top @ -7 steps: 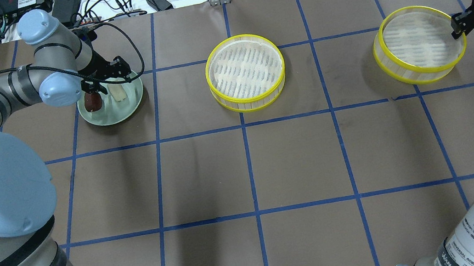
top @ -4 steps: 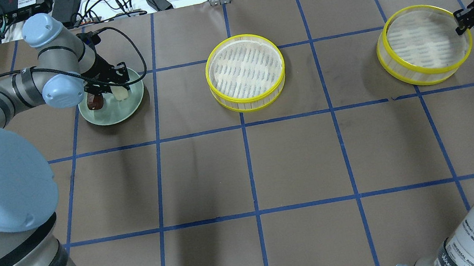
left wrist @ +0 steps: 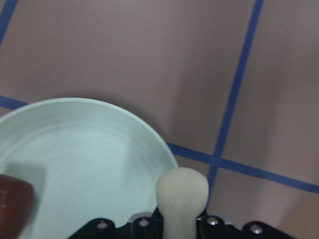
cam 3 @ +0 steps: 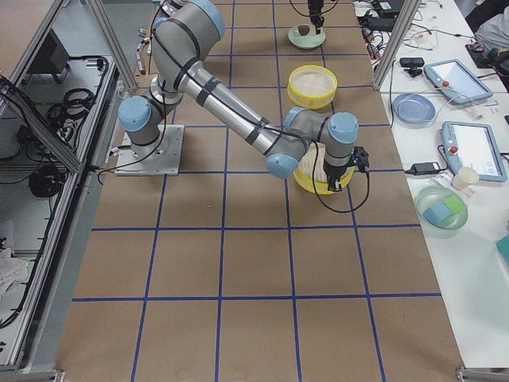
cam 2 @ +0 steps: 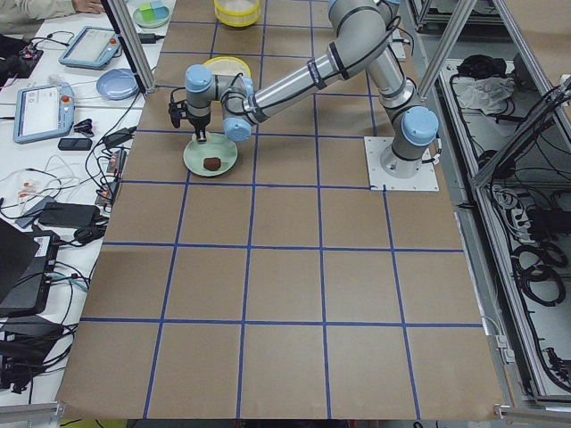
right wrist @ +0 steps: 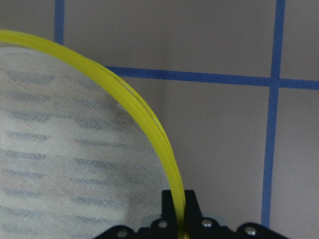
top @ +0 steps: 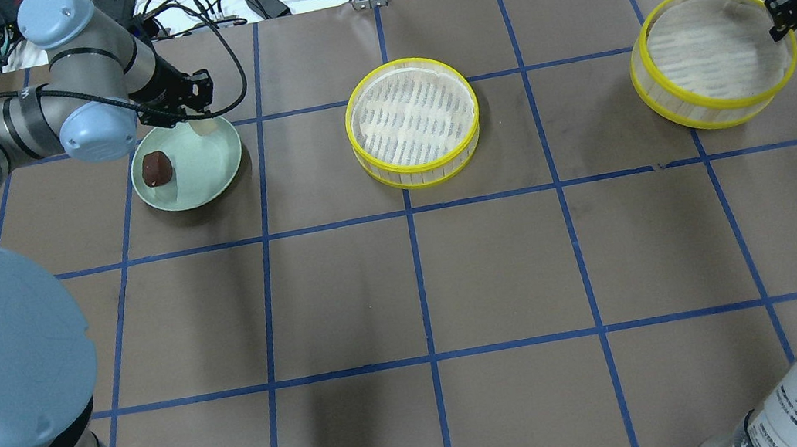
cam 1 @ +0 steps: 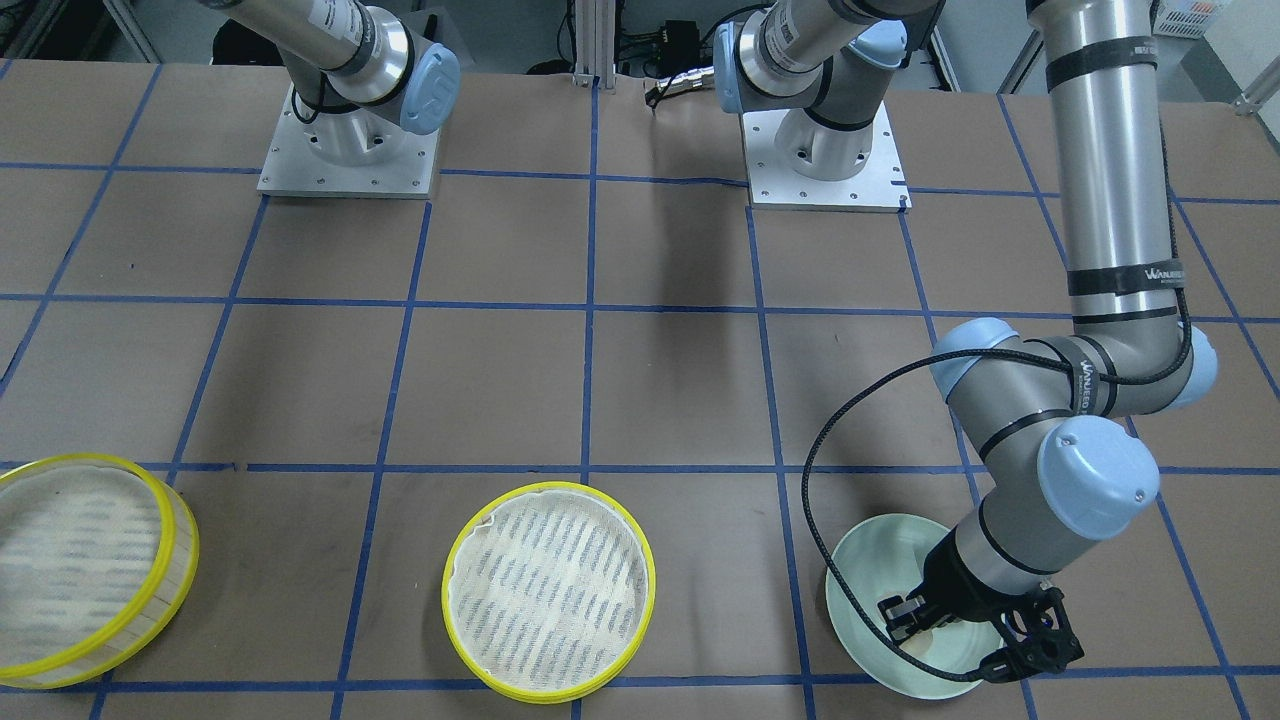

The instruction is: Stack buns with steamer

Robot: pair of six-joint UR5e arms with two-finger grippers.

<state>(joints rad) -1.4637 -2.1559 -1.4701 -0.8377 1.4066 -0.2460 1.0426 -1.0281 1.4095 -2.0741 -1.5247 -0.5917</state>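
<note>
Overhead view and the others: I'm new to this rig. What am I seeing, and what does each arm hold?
Two robot arms work at a table. The overhead camera looks from behind them, the front one faces them, two watch from the table's ends, and one rides each wrist. The left gripper pinches the cream bun over the edge of the green plate; the brown bun lies on it. The right gripper clamps one steamer tier by its rim; the other tier sits mid-table.

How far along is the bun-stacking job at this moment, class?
Done: nothing sits in either tier yet. In hand: left gripper holds the cream bun over the plate; right gripper clamps the end tier's rim. Left: brown bun on the plate, loading the middle tier, stacking.
</note>
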